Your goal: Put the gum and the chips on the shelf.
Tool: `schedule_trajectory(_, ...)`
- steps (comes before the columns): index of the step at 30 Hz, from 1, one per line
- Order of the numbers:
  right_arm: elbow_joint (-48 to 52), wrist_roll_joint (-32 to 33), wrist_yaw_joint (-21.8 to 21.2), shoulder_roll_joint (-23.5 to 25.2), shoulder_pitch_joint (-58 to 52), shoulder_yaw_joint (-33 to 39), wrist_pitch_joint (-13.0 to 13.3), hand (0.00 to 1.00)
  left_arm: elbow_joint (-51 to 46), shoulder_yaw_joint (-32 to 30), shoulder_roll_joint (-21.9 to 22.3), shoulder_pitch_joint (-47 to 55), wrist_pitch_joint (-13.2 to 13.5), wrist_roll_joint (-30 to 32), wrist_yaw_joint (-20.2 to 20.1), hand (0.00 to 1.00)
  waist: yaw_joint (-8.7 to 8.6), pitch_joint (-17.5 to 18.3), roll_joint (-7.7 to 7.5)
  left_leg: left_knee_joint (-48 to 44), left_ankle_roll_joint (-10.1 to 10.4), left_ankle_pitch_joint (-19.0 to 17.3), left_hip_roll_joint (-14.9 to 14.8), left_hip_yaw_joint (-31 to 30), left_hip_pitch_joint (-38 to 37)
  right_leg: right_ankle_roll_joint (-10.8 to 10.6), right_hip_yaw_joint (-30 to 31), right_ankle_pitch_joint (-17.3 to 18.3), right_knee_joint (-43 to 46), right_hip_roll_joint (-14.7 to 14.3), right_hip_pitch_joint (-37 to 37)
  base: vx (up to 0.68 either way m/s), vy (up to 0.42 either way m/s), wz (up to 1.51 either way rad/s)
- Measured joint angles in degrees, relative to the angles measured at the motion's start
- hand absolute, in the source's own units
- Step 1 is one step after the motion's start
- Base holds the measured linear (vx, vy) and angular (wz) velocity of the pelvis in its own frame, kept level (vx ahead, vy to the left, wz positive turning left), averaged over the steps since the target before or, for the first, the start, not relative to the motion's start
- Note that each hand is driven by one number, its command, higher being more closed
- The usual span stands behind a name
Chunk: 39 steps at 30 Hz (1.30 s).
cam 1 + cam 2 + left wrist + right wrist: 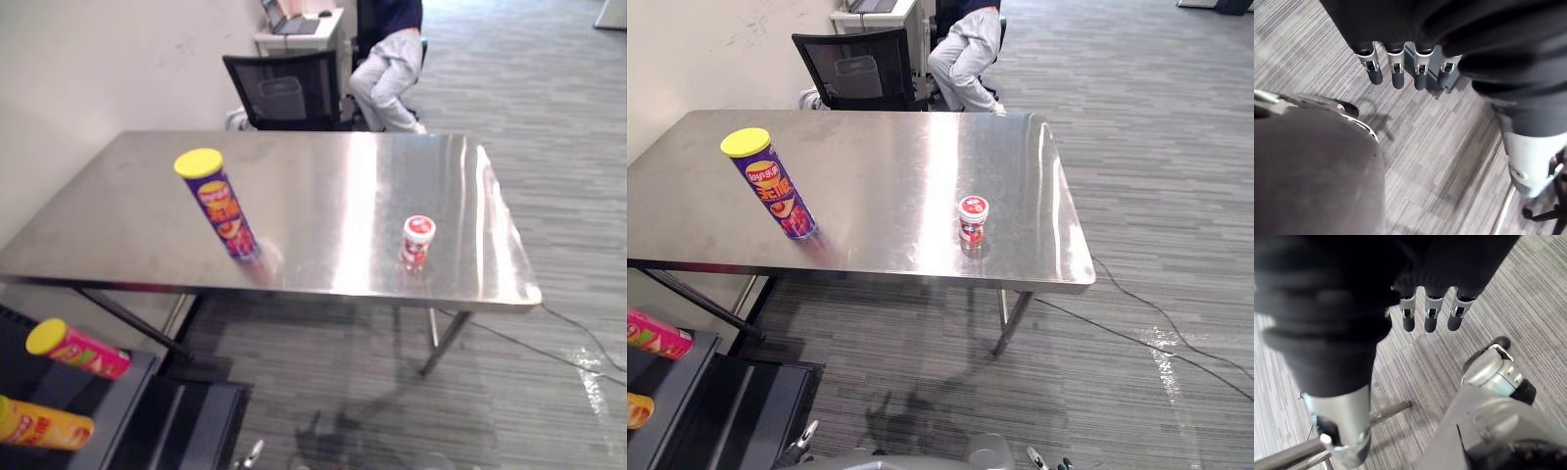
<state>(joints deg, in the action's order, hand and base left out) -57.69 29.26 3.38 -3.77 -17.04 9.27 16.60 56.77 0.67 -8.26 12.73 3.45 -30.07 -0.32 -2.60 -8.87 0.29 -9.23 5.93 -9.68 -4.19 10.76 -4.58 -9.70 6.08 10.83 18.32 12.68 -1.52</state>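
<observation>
A purple chips can with a yellow lid stands upright on the steel table, towards its front left. A small red-and-white gum tub stands near the table's front right edge. The same chips can and gum tub show in the right eye view. My left hand hangs over the carpet with straight fingers and holds nothing. My right hand also hangs over the floor, fingers relaxed and empty. Both hands are well away from the table.
A dark shelf stands low at the left, with a pink can and an orange can standing on it. A black chair and a seated person are behind the table.
</observation>
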Motion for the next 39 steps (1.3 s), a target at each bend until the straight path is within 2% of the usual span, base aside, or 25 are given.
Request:
schedule_trajectory(2, 0.0, 0.0, 0.1, 0.7, 0.9, 0.2, 0.8, 0.00, 0.9, 0.3, -0.2, 0.3, -0.4, 0.0, -0.1, 0.00, -0.03, -0.1, 0.47, 1.3, -0.5, -0.4, -0.2, 2.5, -2.9, -0.8, -0.6, -0.9, 2.1, 0.0, -0.3, 0.15, 0.081, -0.54)
schedule_trajectory(4, 0.0, -0.8, 0.2, 0.6, 1.5, 1.2, 1.3, 0.00, 2.0, 1.2, -0.1, 0.5, -0.5, 0.4, -0.2, 0.00, -0.20, -0.4, 0.86, 3.1, -0.5, -0.4, -0.9, 5.4, -6.4, -0.7, -5.5, -2.8, 5.3, 0.0, -1.5, 0.11, 0.065, -0.68)
schedule_trajectory(7, 0.0, -2.0, 0.6, 0.3, 2.9, 1.4, 1.7, 0.00, 2.4, 1.1, 0.4, 0.5, -0.2, 1.3, -0.5, 0.00, -0.04, -0.6, 1.34, 3.3, -0.5, -0.4, -2.1, 9.9, -7.7, 1.0, -15.9, -5.2, 6.3, 1.2, -3.2, 0.02, 0.039, -0.77)
schedule_trajectory(9, -0.1, -2.2, 1.2, 0.3, 3.7, 1.4, 2.0, 0.00, 2.4, 1.0, 0.7, 0.5, 0.6, 1.7, -0.6, 0.00, 0.44, -0.9, 1.65, 3.4, -0.5, -0.3, -2.5, 13.3, -7.7, 2.9, -22.2, -6.6, 4.9, 1.7, -4.2, -0.02, 0.005, -0.81)
schedule_trajectory(12, -1.7, -2.2, 1.5, 0.9, 3.5, 1.4, 2.5, 0.00, 2.4, 0.6, 0.4, 0.4, 1.6, 1.8, -0.7, 0.00, 0.82, -1.8, 0.77, 3.4, -0.5, -0.3, -2.3, 14.0, -7.7, 3.0, -24.0, -6.8, 1.9, 1.5, -3.4, -0.03, -0.001, -0.31)
schedule_trajectory(17, -1.8, -2.3, 3.6, 1.0, 4.1, 1.4, 3.0, 0.00, 2.1, 0.4, 0.6, 0.4, 2.5, 2.3, 0.1, 0.00, 1.32, -2.0, 0.42, 4.4, -0.5, -0.3, -2.4, 13.8, -7.7, 2.7, -26.7, -7.9, -5.3, 0.7, 0.1, -0.04, 0.003, 0.08)
schedule_trajectory(23, -1.8, -2.2, 5.3, 1.0, 4.5, 1.2, 3.0, 0.00, 1.4, 0.3, 0.7, 0.5, 2.6, 4.0, 1.5, 0.00, 1.95, -2.1, 0.03, 6.8, -0.9, 0.0, -2.6, 13.5, -7.7, 3.3, -29.1, -10.8, -13.3, -1.1, 3.2, -0.12, -0.014, 0.06)
schedule_trajectory(27, -1.7, -2.2, 6.5, 1.1, 4.3, 1.2, 3.0, 0.00, 0.8, 0.2, 0.7, 0.5, 2.7, 4.6, 2.1, 0.00, 2.79, -2.3, -0.50, 7.6, -1.1, 0.5, -2.2, 13.3, -7.6, 3.6, -29.7, -12.0, -16.4, -1.4, 4.1, -0.12, -0.018, 0.04)
schedule_trajectory(31, -1.5, -1.7, 8.8, 1.1, 4.2, 2.2, 3.8, 0.00, 0.2, -0.1, 0.4, 0.7, 2.7, 6.6, 2.3, 0.00, 2.83, -2.0, -1.07, 9.4, -1.0, 1.4, -1.6, 12.3, -7.5, 3.7, -30.6, -12.9, -18.3, -1.4, 4.8, -0.03, 0.000, 0.10)
schedule_trajectory(35, 3.0, -1.7, 11.6, 0.6, 3.6, 10.8, 4.4, 0.00, -0.3, -1.9, 0.1, 1.2, 2.6, 8.8, 2.6, 0.00, 3.04, -0.6, -1.65, 10.1, -1.5, 1.8, -1.1, 12.2, -7.6, 3.4, -30.6, -14.3, -19.5, -1.5, 5.1, 0.06, 0.025, 0.01)
schedule_trajectory(39, 11.2, -2.0, 13.8, -3.4, 4.4, 19.5, 5.0, 0.00, -1.2, -3.4, -0.3, 1.7, 2.6, 11.0, 2.5, 0.00, 2.96, 0.3, -2.24, 10.1, -1.4, 1.7, -0.8, 12.3, -7.6, 3.1, -30.4, -14.6, -19.5, -1.6, 5.0, 0.09, 0.029, -0.03)
